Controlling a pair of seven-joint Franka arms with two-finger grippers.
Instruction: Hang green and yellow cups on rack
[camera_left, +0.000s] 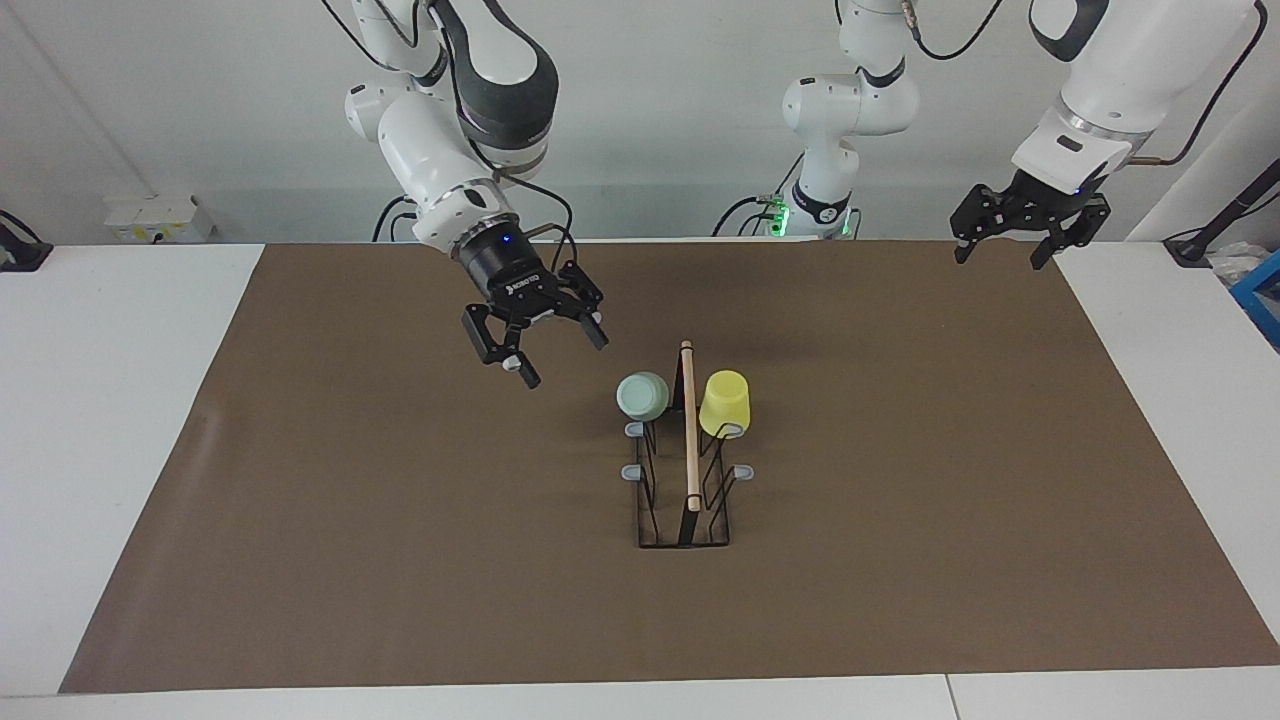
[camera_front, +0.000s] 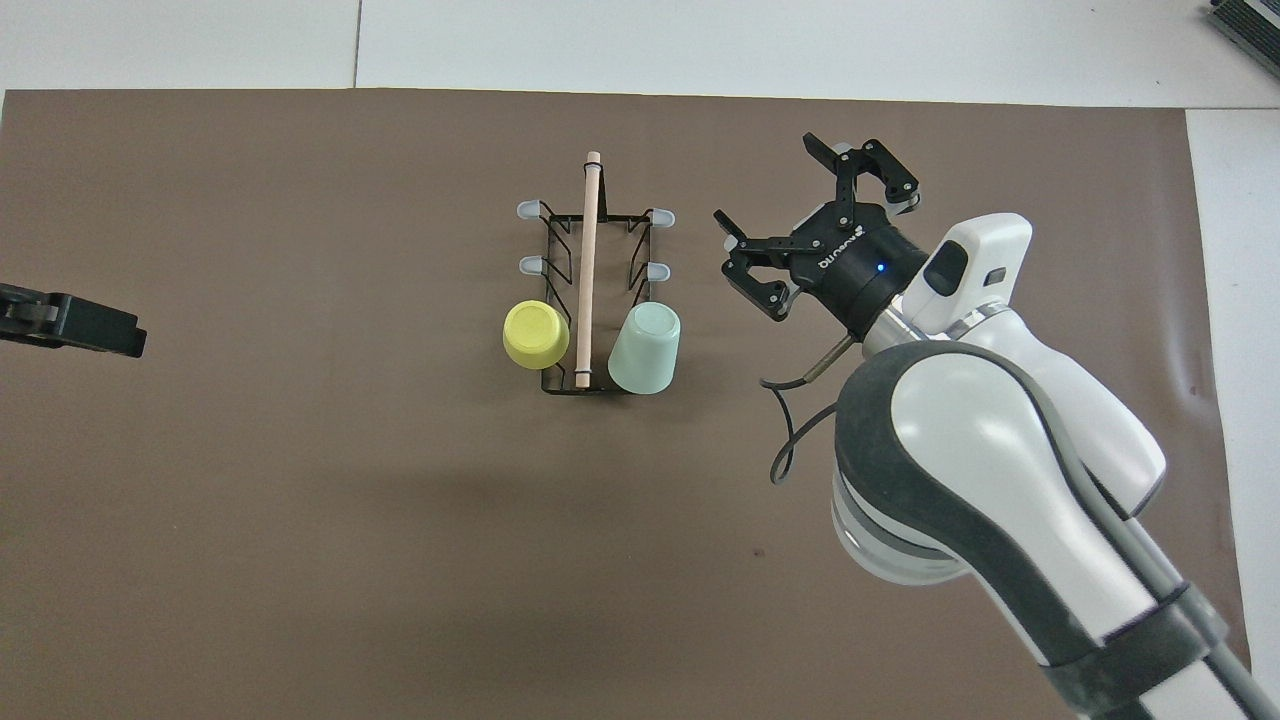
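Observation:
The black wire rack (camera_left: 690, 440) (camera_front: 588, 260) with a wooden rod on top stands mid-mat. Two cups hang upside down on its prongs nearest the robots. The pale green cup (camera_left: 642, 395) (camera_front: 645, 348) is on the right arm's side and the yellow cup (camera_left: 725, 403) (camera_front: 537, 334) on the left arm's side. My right gripper (camera_left: 563, 360) (camera_front: 765, 178) hovers open and empty over the mat beside the rack, tilted nearly level and apart from the green cup. My left gripper (camera_left: 1000, 260) (camera_front: 100, 332) waits open, raised over the mat's corner at the left arm's end.
A brown mat (camera_left: 400, 520) covers most of the white table (camera_left: 120, 420). The rack's other grey-tipped prongs (camera_left: 743, 471) carry nothing. A blue box (camera_left: 1265, 295) sits at the table edge at the left arm's end.

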